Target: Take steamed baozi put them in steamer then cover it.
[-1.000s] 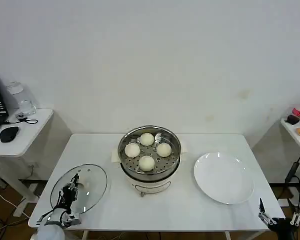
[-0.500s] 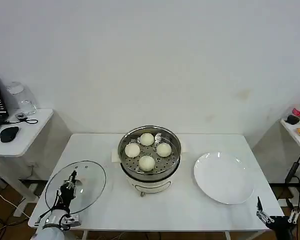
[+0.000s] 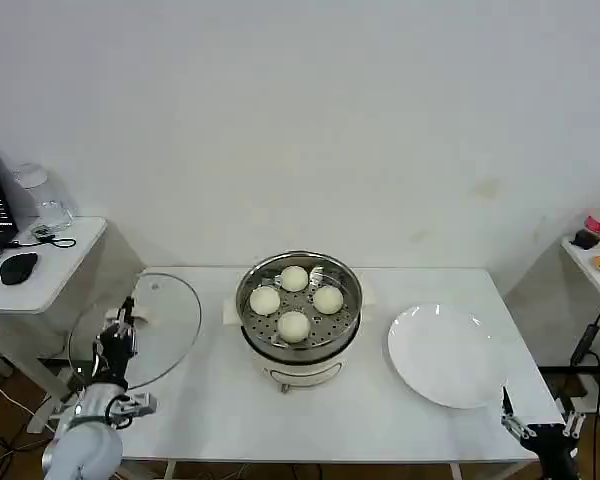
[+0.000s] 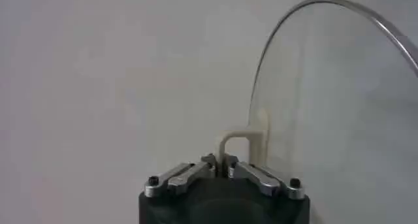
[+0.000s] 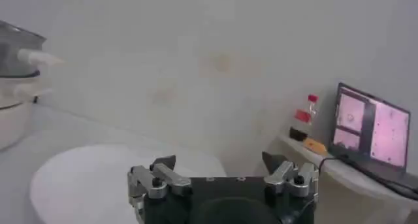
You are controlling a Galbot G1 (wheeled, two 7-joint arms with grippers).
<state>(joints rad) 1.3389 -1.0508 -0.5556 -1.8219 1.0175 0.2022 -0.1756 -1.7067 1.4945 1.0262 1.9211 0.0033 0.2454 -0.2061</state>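
My left gripper [image 3: 120,340] is clamped shut on the whitish bar handle [image 4: 243,148] of the cover [image 3: 135,330], a round disc of clear glass with a thin metal rim, and holds it tilted up off the white table [image 3: 210,410] at the table's left edge, well left of the steamer [image 3: 299,318]. The steamer (a shiny round steel pot on a white base) sits mid-table, uncovered. On its perforated tray lie the four steamed baozi [image 3: 294,325], smooth, round and creamy-white, set close in a diamond. A flat white plate [image 3: 447,355] lies to its right. My right gripper [image 5: 221,168] hangs at the near right corner with its fingers spread apart, gripping nothing.
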